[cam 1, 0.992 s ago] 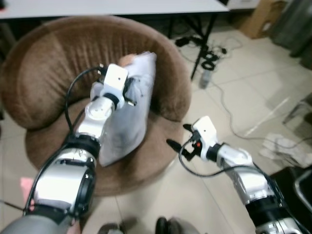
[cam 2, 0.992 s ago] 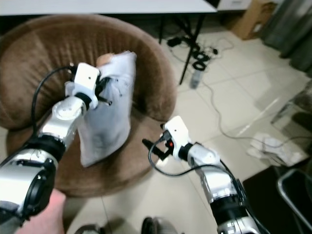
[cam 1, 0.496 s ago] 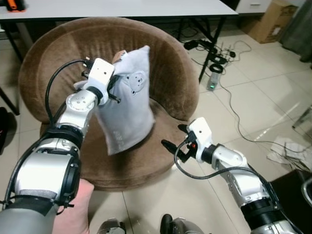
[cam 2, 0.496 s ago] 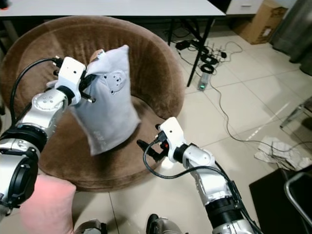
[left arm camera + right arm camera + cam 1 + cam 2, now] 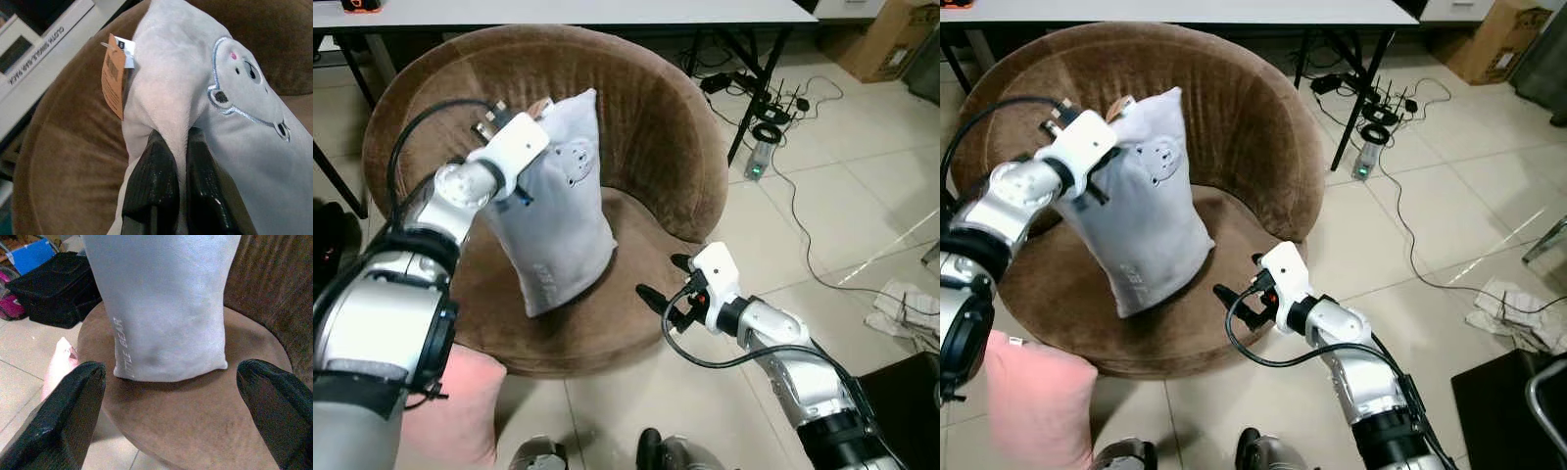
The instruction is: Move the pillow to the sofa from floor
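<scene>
Left eye view: left gripper (image 5: 178, 171) pinching pillow (image 5: 553, 211) | sofa (image 5: 656, 127) | right gripper (image 5: 171, 396) spread | possibly pink cushion (image 5: 1033, 401) nearby

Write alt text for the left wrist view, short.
The left gripper is pinching a fold at the top edge of a grey bear-face pillow, an orange tag hanging off its corner. The brown round sofa lies behind.

Pale grey bear-print pillow (image 5: 558, 206), brown sofa (image 5: 646, 117)

pillow (image 5: 560, 201) blocks the sofa (image 5: 646, 127) seat's middle.
</scene>
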You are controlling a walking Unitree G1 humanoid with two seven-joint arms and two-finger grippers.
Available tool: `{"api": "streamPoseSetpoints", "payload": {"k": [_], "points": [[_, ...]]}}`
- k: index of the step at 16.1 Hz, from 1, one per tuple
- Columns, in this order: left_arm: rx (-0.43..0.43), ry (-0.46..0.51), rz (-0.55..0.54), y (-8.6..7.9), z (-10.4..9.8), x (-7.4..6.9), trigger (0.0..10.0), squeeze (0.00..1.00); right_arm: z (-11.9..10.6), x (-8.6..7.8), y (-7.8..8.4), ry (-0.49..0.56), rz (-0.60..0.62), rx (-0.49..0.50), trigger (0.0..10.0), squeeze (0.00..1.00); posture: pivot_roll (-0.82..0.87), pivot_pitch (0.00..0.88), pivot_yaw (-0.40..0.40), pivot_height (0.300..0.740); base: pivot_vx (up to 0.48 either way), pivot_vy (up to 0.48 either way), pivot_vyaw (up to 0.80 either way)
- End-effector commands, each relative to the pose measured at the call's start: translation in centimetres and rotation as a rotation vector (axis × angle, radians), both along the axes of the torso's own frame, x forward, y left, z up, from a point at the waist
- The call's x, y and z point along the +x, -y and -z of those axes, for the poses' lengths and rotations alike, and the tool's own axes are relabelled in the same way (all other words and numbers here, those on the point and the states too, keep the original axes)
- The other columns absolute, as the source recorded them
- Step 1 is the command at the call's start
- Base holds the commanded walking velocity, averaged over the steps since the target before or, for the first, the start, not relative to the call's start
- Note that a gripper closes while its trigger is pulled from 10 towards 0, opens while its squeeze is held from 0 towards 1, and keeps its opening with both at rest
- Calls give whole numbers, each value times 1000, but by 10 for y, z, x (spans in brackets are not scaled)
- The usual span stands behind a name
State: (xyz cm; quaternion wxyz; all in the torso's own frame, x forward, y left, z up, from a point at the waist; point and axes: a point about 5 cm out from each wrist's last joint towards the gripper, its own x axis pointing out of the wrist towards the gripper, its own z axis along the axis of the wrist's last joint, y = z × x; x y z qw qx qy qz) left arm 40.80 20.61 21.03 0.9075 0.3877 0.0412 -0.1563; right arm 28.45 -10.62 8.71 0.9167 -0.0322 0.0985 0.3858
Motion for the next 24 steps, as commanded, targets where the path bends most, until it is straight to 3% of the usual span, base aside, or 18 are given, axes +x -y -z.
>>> {"api": "streamPoseSetpoints", "payload": {"k": [1, 4, 7, 9, 10, 11, 12, 14, 15, 17, 18, 19, 23, 24], "points": [[36, 70, 32, 8, -23, 5, 0, 0, 3, -3, 3, -8, 26, -1, 10000, 0, -79, 116, -41, 740, 0, 0, 0], [15, 74, 34, 13, -25, 7, 0, 0, 5, -11, 3, -17, 60, 11, 10000, 0, -122, 104, -18, 740, 0, 0, 0], [147, 106, 33, 17, -34, 9, 0, 0, 9, -19, 4, -32, 73, 14, 10000, 0, -143, 109, -6, 740, 0, 0, 0], [314, 129, 47, 19, -33, 10, 0, 0, 9, -24, 4, -34, 81, 19, 10000, 0, -165, 128, 3, 740, 0, 0, 0], [606, 135, 75, 17, -23, 9, 0, 0, 11, -34, 2, -53, 97, 34, 10000, 0, -182, 142, 10, 740, 0, 0, 0], [747, 133, 87, 15, -18, 8, 0, 0, 15, -40, 1, -70, 104, 37, 10000, 0, -198, 148, 14, 740, 0, 0, 0], [844, 128, 99, 13, -14, 8, 0, 0, 17, -46, 0, -82, 110, 38, 10000, 0, -209, 152, 18, 740, 0, 0, 0], [916, 144, 105, 13, -15, 8, 0, 0, 19, -57, 1, -98, 129, 43, 10000, 0, -252, 169, 29, 740, 0, 0, 0], [959, 168, 125, 17, -16, 9, 0, 1000, 20, -65, 2, -113, 150, 47, 10000, 0, -277, 185, 35, 740, 0, 0, 0], [1052, 234, 150, 22, -21, 10, 0, 1000, 22, -76, 5, -137, 173, 43, 10000, 0, -303, 203, 39, 740, 0, 0, 0], [1087, 272, 132, 23, -27, 12, 627, 1000, 22, -82, 6, -150, 184, 45, 10000, 0, -322, 214, 43, 740, 0, 0, 0], [1089, 282, 121, 23, -29, 12, 10000, 1000, 23, -84, 6, -153, 187, 45, 10000, 0, -322, 214, 43, 740, 0, 0, 0], [1109, 321, 123, 28, -30, 13, 10000, 1000, 21, -95, 7, -178, 219, 48, 10000, 0, -351, 239, 45, 740, 0, 0, 0], [1148, 351, 131, 29, -30, 13, 10000, 1000, 21, -97, 7, -185, 225, 47, 10000, 0, -357, 245, 44, 740, 0, 0, 0]]}}
